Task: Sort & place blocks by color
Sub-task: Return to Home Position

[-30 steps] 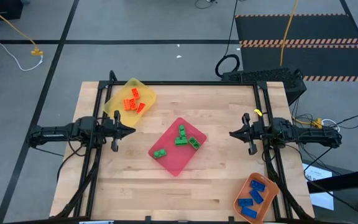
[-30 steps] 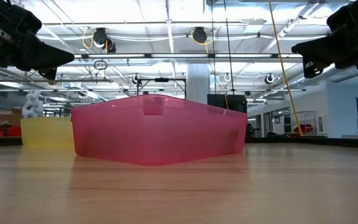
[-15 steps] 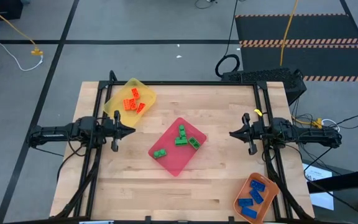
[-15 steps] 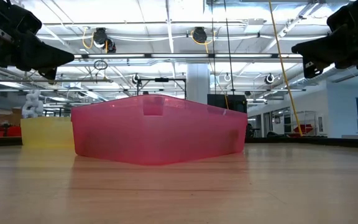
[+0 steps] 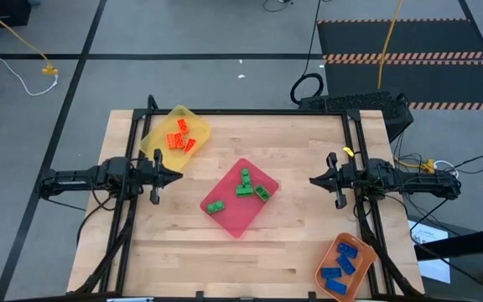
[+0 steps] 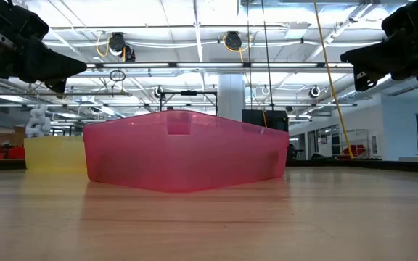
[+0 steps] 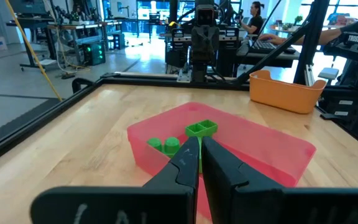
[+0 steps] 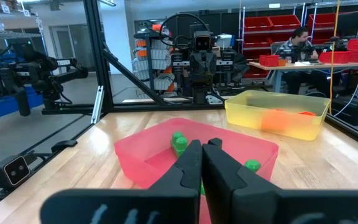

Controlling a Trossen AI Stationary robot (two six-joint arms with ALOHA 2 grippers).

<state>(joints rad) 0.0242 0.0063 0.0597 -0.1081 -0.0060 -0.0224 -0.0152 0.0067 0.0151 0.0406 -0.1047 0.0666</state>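
High view, with the table (image 5: 300, 143) read as a clock face. I judge the sorting done and the step in hand to be the return to rest: I see no blocks loose on the wood. The orange blocks (image 5: 179, 137) lie in the yellow tray (image 5: 158, 132) at 10 o'clock, the green blocks (image 5: 243, 188) in the pink tray (image 5: 240, 220) at the centre, and the blue blocks (image 5: 340, 264) in the orange tray (image 5: 352, 242) at 5 o'clock. The left gripper (image 5: 177, 177) hangs at 9 o'clock, just beside the yellow tray's near corner and pointing inward. The right gripper (image 5: 314, 180) hangs at 3 o'clock, facing it across the pink tray. In the wrist views each pair of fingers is closed together with nothing between them, and the low view shows both grippers well above the wood and the tray walls. Each tray seems to hold one colour only, as far as I can tell from above. The next move, as I judge it, calls for little: settle both arms into their parked pose without dipping toward the trays, then confirm that no block lies hidden behind a tray wall.
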